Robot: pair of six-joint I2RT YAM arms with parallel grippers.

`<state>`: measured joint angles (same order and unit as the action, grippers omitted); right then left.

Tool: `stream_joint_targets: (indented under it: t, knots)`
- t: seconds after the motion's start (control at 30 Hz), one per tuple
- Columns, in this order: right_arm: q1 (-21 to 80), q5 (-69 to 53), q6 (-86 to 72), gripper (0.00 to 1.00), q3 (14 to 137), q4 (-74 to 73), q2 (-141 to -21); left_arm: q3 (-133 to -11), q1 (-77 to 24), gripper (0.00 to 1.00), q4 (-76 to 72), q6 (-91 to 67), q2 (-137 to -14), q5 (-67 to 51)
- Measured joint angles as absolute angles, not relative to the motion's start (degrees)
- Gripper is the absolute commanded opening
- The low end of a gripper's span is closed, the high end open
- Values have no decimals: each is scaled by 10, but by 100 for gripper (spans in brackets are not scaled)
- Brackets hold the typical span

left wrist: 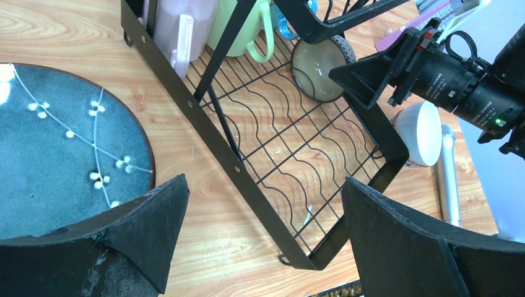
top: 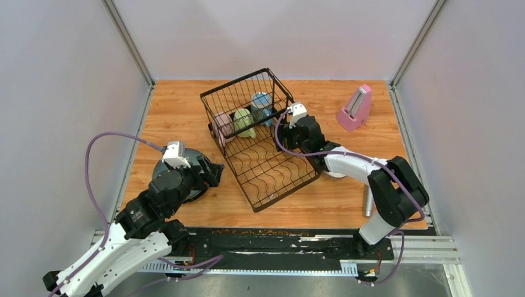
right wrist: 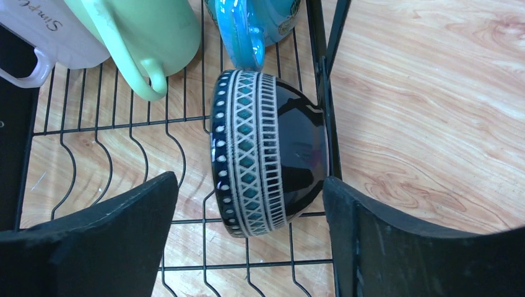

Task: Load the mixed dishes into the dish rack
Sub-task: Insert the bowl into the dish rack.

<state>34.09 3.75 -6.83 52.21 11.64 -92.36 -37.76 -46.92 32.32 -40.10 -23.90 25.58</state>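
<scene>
Patterned bowl (right wrist: 272,154) stands edgewise in the dish rack (left wrist: 210,139), right claw (right wrist: 249,182) parted loosely around it; left claw (left wrist: 265,182), wide and empty, should grasp the plate (left wrist: 62,154) next.

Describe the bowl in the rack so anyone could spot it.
Find the black wire rack mid-table. On its low tray, beside the blue mug, a bowl stands on edge by the side rail. It alone is dark, banded with a pale lattice.

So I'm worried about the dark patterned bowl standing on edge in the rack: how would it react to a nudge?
The dark patterned bowl stands on its rim on the dish rack wires, so a nudge would probably roll or tip it. Its glossy glaze looks slippery; it seems ceramic, likely chippable.
</scene>
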Motion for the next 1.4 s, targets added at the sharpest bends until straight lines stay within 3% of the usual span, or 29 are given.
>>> stream_joint_targets:
  t: [0.1,0.37,0.53,0.7,0.97,1.17,1.4]
  knots:
    - [332,20,-76,96,518,114,-923,-378,-469,100,323,-401,-241,256]
    - [328,-7,-90,97,512,83,-883,-378,-469,100,319,-401,-246,254]
    - [328,-17,-108,97,493,51,-787,-378,-469,100,318,-399,-248,244]
    - [322,64,-157,97,464,3,-680,-378,-469,100,307,-391,-250,231]
    - [182,167,-316,86,373,-176,-565,-378,-469,100,287,-384,-248,218]
    - [36,101,-364,72,335,-236,-515,-378,-469,100,260,-370,-249,189]
    - [-5,13,-362,58,335,-237,-580,-378,-469,100,242,-349,-295,149]
